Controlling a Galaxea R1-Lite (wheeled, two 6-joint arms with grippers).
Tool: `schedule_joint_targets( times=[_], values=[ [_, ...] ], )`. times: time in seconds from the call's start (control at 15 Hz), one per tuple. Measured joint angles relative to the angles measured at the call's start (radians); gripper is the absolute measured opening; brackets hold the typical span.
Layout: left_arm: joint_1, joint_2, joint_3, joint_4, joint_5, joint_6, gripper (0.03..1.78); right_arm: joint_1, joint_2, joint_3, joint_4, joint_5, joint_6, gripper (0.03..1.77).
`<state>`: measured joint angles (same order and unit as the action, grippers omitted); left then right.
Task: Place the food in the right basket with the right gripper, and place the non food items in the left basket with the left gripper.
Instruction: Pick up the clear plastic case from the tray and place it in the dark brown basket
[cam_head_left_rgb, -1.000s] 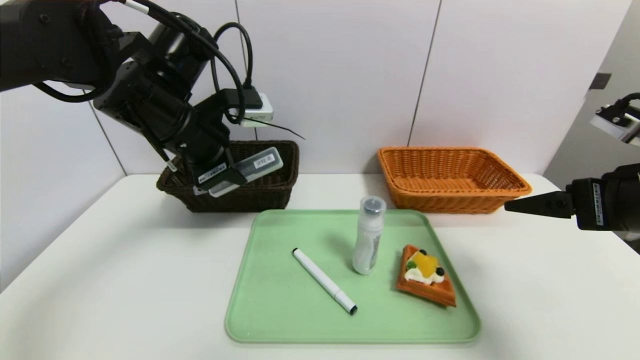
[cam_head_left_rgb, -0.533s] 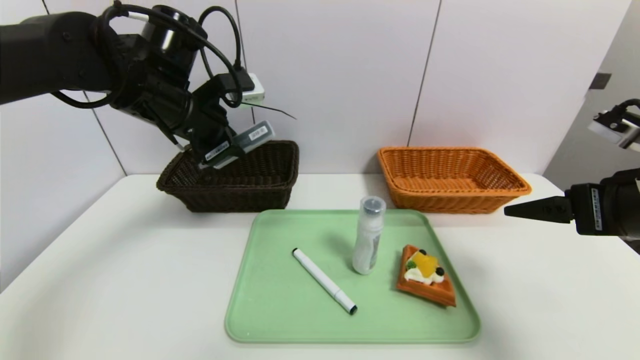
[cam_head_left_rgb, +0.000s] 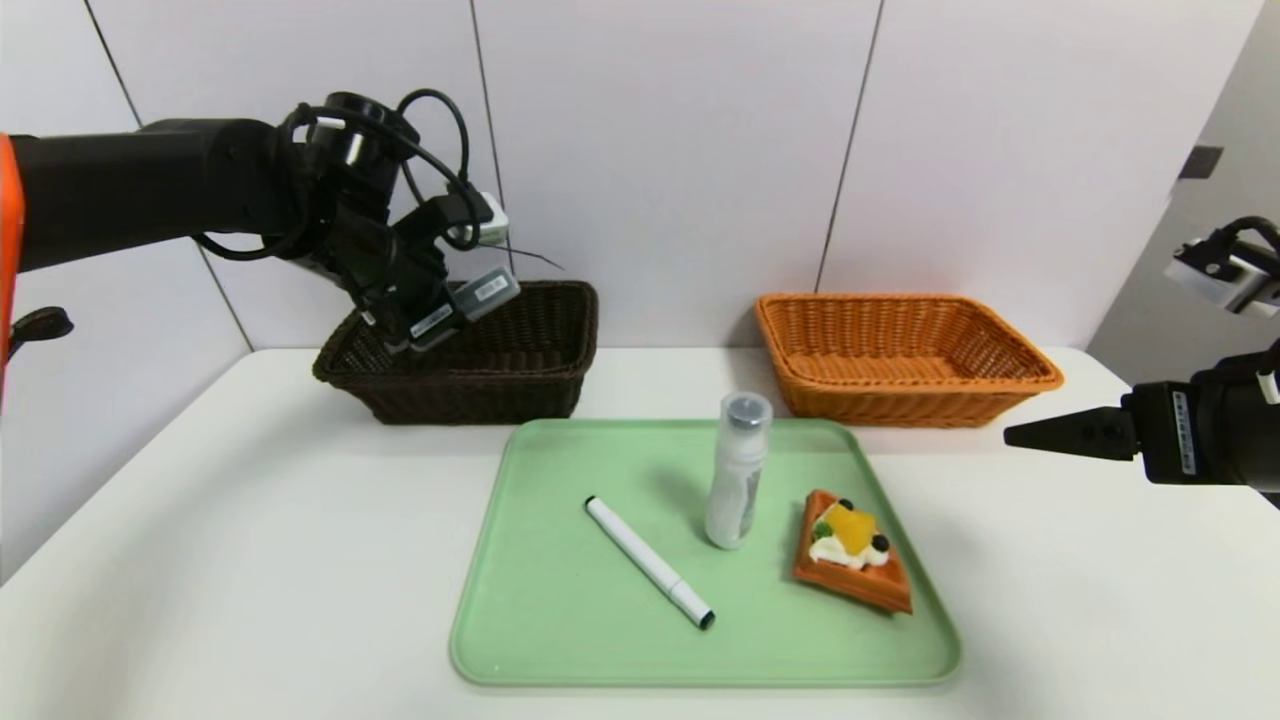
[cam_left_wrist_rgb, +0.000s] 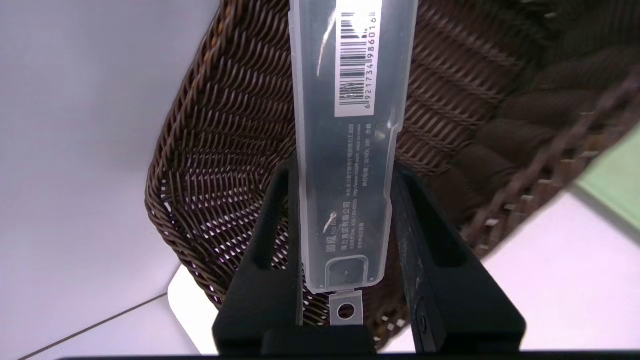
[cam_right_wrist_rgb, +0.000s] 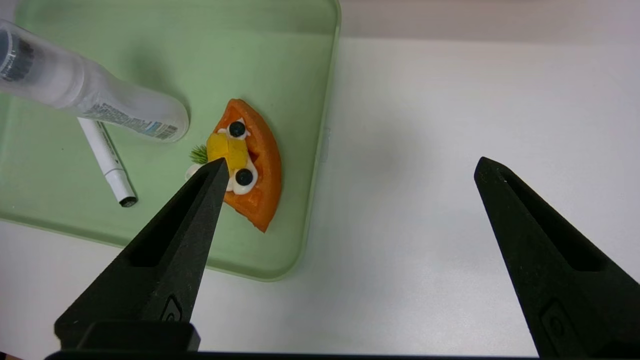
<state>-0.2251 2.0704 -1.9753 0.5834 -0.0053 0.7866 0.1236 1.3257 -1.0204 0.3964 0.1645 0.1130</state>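
Moved since the earlier frame: left tool (cam_head_left_rgb: 440, 318), clamped on a clear plastic case (cam_left_wrist_rgb: 350, 150), now farther back, above the dark left basket (cam_head_left_rgb: 520, 380). Right tool (cam_right_wrist_rgb: 350, 170): fingers wide apart, parked over the tabletop (cam_head_left_rgb: 200, 560) right of the green tray (cam_head_left_rgb: 560, 620). On tray: white marker (cam_head_left_rgb: 648, 562), upright bottle (cam_head_left_rgb: 738, 470), waffle (cam_head_left_rgb: 853, 552). Orange right basket (cam_head_left_rgb: 905, 355): behind tray.

A green plastic tray (cam_head_left_rgb: 560, 600) lay on the white table (cam_head_left_rgb: 200, 560). On it, a white marker pen (cam_head_left_rgb: 648, 562) lay left of an upright clear plastic bottle (cam_head_left_rgb: 737, 470); an orange waffle slice with toppings (cam_head_left_rgb: 853, 552) lay right of the bottle. Behind the tray stood a dark brown wicker basket (cam_head_left_rgb: 500, 385) at left and an orange wicker basket (cam_head_left_rgb: 900, 355) at right, well apart.
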Motion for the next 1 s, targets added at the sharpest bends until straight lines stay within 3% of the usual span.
schedule_joint_targets(
  times=[0.4,0.67,1.0],
  values=[
    [0.042,0.06,0.0,-0.02,0.009,-0.009,0.58,0.001,0.003,0.004,0.0,0.011,0.0,1.7],
    [0.049,0.07,0.0,-0.024,0.01,-0.009,1.03,0.002,0.003,0.005,0.0,0.012,0.0,1.7],
    [0.047,0.05,0.0,-0.043,0.009,-0.078,1.36,0.002,0.001,0.001,0.0,0.011,0.0,1.7]
  ],
)
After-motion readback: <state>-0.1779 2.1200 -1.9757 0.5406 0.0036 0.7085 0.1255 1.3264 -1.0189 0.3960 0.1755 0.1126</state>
